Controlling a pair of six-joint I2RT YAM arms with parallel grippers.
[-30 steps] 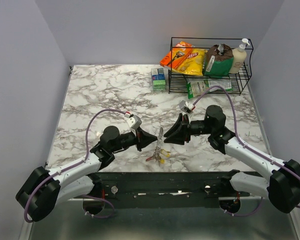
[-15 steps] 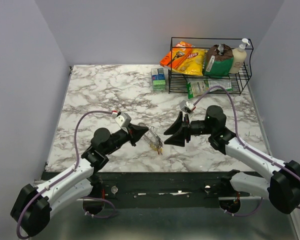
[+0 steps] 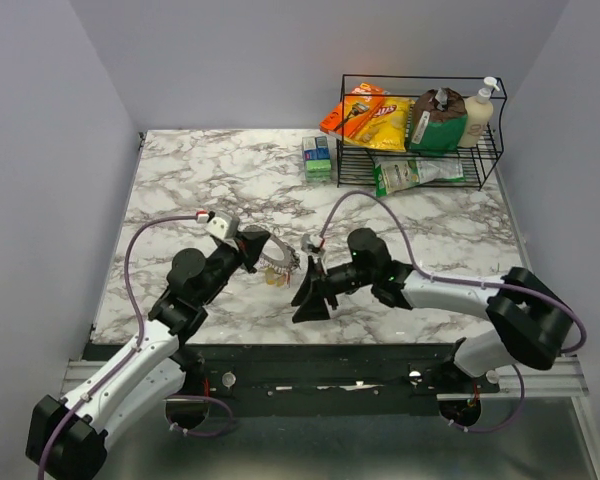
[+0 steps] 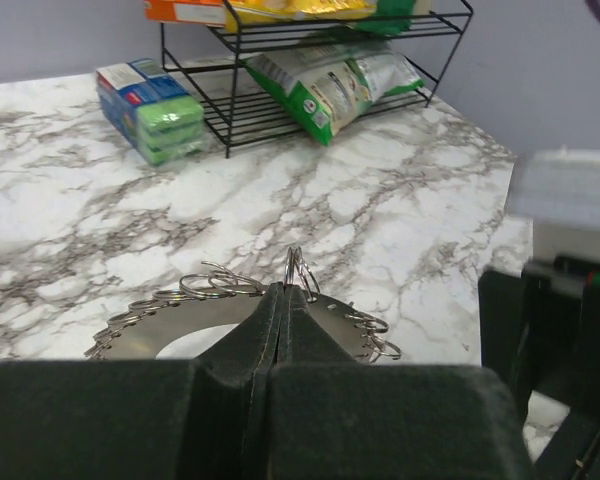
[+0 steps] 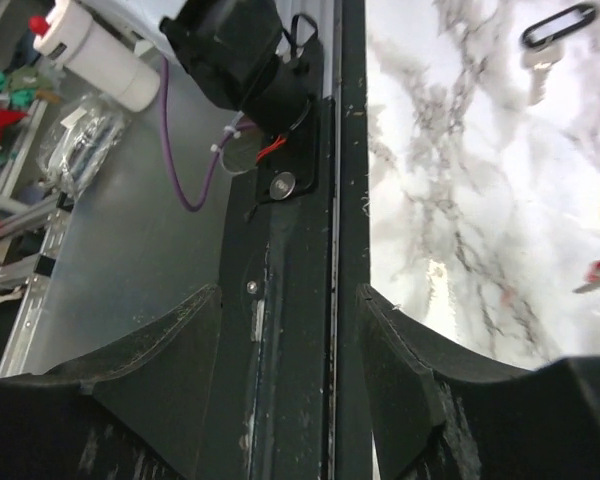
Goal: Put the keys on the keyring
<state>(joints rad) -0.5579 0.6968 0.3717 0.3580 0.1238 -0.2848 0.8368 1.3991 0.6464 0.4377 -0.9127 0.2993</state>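
I'm seeing the left gripper [image 4: 283, 293] pinching the keyring [image 4: 180, 310] with jaws pressed together, keys [image 3: 280, 265] fanning round it, over the front middle of the marble table [image 3: 180, 180]; the right gripper [image 3: 308, 298] is hanging just beside, jaws spread, holding nothing

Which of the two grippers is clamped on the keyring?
The left gripper: its jaws are shut on the keyring, while the right gripper stands open and empty.

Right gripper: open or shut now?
Open: the right gripper has its fingers standing well apart in the wrist view, with nothing between them.
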